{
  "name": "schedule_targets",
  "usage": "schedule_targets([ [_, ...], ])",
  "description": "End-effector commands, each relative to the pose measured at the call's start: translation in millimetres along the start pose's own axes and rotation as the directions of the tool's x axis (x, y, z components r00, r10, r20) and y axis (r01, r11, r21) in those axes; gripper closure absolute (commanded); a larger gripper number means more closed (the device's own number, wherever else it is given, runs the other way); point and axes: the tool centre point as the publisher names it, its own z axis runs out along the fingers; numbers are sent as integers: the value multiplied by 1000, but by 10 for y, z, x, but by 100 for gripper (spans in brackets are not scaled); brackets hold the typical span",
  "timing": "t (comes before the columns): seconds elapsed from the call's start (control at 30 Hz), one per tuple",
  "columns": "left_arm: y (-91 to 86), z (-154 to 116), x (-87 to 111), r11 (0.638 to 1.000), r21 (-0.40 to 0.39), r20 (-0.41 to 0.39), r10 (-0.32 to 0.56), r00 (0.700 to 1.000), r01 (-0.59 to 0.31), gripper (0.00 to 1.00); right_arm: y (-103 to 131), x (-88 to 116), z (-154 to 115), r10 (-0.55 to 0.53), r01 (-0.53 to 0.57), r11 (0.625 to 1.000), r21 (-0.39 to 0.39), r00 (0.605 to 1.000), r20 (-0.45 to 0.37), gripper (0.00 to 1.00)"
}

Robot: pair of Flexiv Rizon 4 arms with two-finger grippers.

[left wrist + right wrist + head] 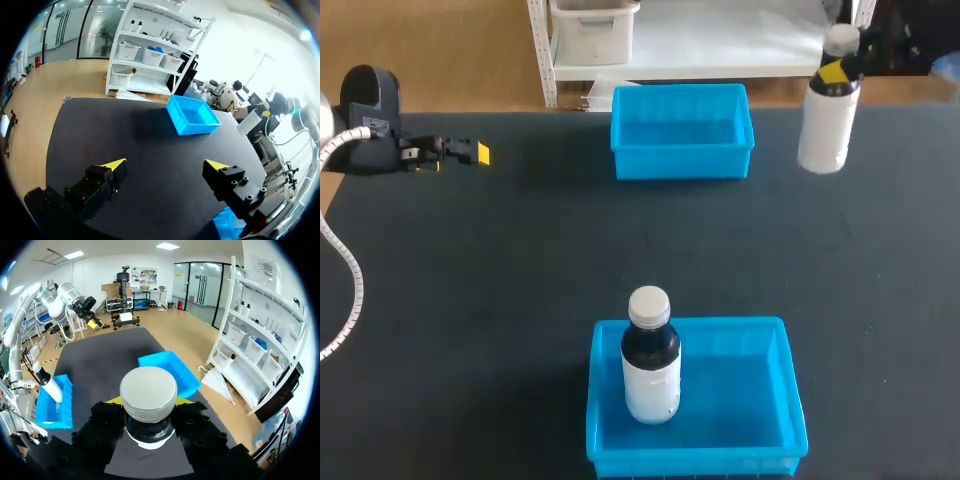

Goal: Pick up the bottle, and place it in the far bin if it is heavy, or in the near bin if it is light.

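My right gripper (pixel 835 72) is shut on the neck of a white bottle (pixel 828 125) with a grey cap, held in the air at the table's far right, to the right of the far blue bin (pixel 682 130). In the right wrist view the cap (pixel 148 392) fills the space between the yellow-tipped fingers (pixel 116 401). A second bottle (pixel 650 355), dark at the neck with a white label, stands upright in the left part of the near blue bin (pixel 775 400). My left gripper (pixel 470 153) hovers open and empty at the far left; its own view shows the gripper (pixel 166 165) with fingers wide apart.
The table is a dark mat (pixel 500 280). From the left wrist the far bin (pixel 192 116) lies ahead across bare mat, and a corner of the near bin (pixel 227 222) shows beside the finger. A white cable (pixel 345 270) hangs along the left arm.
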Motion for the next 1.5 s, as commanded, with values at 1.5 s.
schedule_targets([
  [1.5,0,0,0,1000,0,0,0,1000,0,0,-432,-1250,2200,-262,293,861,-416,956,131,100],
])
